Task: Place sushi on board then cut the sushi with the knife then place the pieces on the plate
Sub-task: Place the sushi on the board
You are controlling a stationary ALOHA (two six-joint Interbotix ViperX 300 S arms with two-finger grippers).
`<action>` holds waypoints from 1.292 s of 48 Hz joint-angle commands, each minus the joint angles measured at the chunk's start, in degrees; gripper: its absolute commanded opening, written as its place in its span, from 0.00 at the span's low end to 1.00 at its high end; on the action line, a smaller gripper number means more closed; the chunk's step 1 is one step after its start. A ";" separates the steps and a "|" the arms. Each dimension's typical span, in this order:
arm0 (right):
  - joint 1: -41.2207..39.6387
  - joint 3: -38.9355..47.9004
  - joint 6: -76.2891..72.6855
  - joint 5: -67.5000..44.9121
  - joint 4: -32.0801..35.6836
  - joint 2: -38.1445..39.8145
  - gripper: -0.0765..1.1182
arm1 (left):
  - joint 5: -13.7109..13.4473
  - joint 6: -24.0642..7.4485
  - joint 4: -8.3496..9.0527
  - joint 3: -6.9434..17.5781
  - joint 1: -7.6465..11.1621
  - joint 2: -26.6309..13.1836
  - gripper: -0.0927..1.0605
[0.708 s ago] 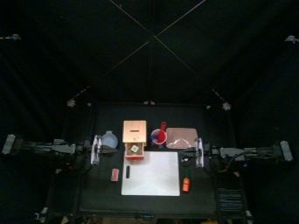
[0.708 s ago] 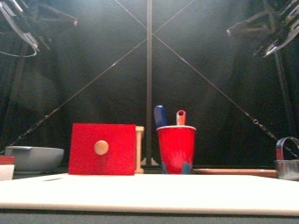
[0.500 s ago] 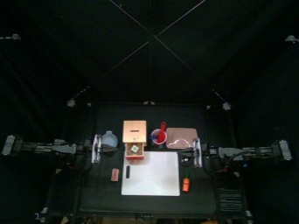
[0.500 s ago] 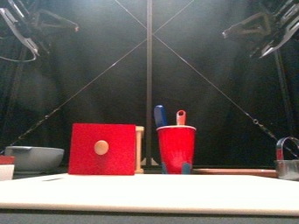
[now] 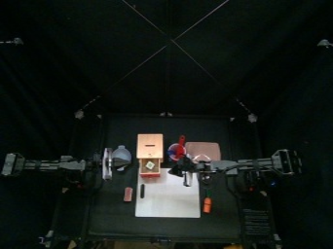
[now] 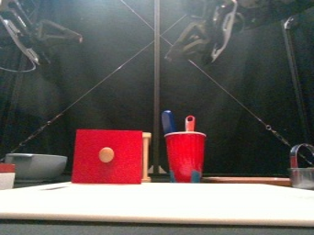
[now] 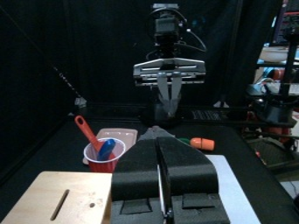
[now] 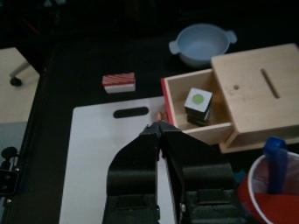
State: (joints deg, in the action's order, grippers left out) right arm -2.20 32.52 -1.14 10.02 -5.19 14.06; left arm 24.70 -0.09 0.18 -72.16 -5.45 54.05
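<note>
- Looking along the right hand (image 8: 156,129), we see its jaws pressed together on nothing, hanging high over the back edge of the white board (image 8: 105,157), near the wooden box (image 8: 263,87).
- We find the sushi roll (image 8: 198,103) standing in the box's open drawer (image 8: 214,131).
- Our left hand (image 7: 162,138) sits clenched and empty at the left side of the worktop (image 5: 107,219).
- We spot the blue knife (image 6: 168,121) and red knife (image 6: 189,122) in the red cup (image 6: 186,156).

— At the desk's (image 5: 104,220) front middle?
— Board (image 5: 169,199), lying flat. Behind it, left to right: bowl (image 5: 121,155), box (image 5: 150,144), cup (image 6: 185,154) holding the knives (image 6: 168,122), tray (image 5: 208,147).
— And the sushi roll (image 8: 198,102)?
— Sits in the box's open drawer (image 8: 222,110), toward the board.
— Anything else?
— Just left of the board, a small toy (image 5: 128,194); beside its right edge, toward the front, a second toy (image 5: 207,204).
</note>
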 commanded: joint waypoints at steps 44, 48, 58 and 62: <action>-7.47 -28.04 -7.38 18.28 0.18 -26.72 0.93 | 0.53 0.53 -1.14 -1.49 0.44 -0.88 0.15; -7.47 -29.79 -10.28 21.53 1.32 -27.95 0.93 | 0.44 0.44 -1.58 -1.41 0.53 -0.88 0.15; -6.59 -33.13 -15.91 26.46 5.98 -30.32 0.93 | 0.53 0.44 -1.76 -1.49 0.53 -0.88 0.15; -6.06 -34.19 -17.84 28.04 8.35 -31.11 0.93 | 0.53 0.44 -1.76 -1.49 0.44 -0.88 0.15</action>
State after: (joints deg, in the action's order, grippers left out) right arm -8.61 0.53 -17.67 36.91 1.23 -17.67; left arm 24.70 0.35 -1.49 -74.53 -5.01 53.53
